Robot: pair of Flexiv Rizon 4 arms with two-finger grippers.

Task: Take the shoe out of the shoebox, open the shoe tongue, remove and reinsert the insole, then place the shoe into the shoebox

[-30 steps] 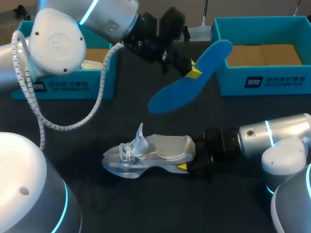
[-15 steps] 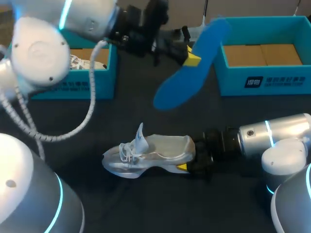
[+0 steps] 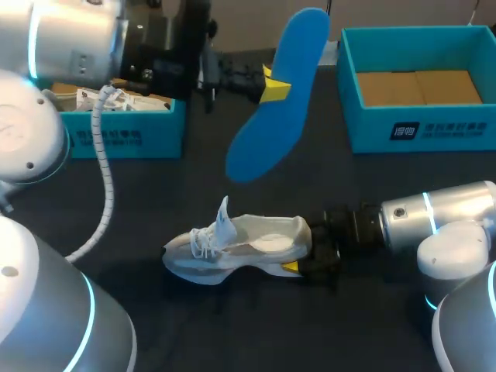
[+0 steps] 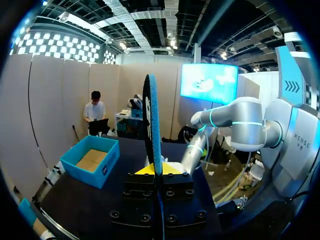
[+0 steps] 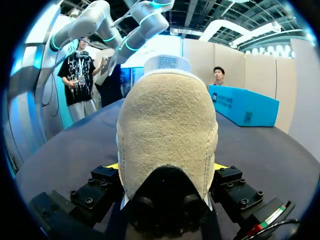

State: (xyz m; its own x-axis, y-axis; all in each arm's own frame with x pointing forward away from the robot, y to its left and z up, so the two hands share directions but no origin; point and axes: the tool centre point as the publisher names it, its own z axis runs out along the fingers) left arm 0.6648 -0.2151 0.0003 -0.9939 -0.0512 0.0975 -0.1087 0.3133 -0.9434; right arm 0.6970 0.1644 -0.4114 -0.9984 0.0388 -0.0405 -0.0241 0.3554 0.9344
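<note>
A white shoe (image 3: 236, 246) sits on its sole on the dark table, toe pointing left and tongue raised. My right gripper (image 3: 301, 262) is shut on its heel; in the right wrist view the beige heel (image 5: 167, 125) fills the space between the yellow fingertips (image 5: 113, 166). A blue insole (image 3: 275, 101) hangs in the air above and behind the shoe, nearly upright. My left gripper (image 3: 269, 85) is shut on its middle. In the left wrist view the insole (image 4: 152, 120) stands edge-on between that gripper's (image 4: 160, 170) tips.
A teal shoebox (image 3: 124, 136) at the back left holds another white shoe (image 3: 101, 99). A second teal shoebox (image 3: 418, 128), with a bare cardboard floor, stands at the back right; the left wrist view shows it as well (image 4: 85, 170).
My left arm has pulled back to the left and turned, swinging the blue insole from a slant to nearly upright and a little leftward. The right arm and shoe have stayed put.
</note>
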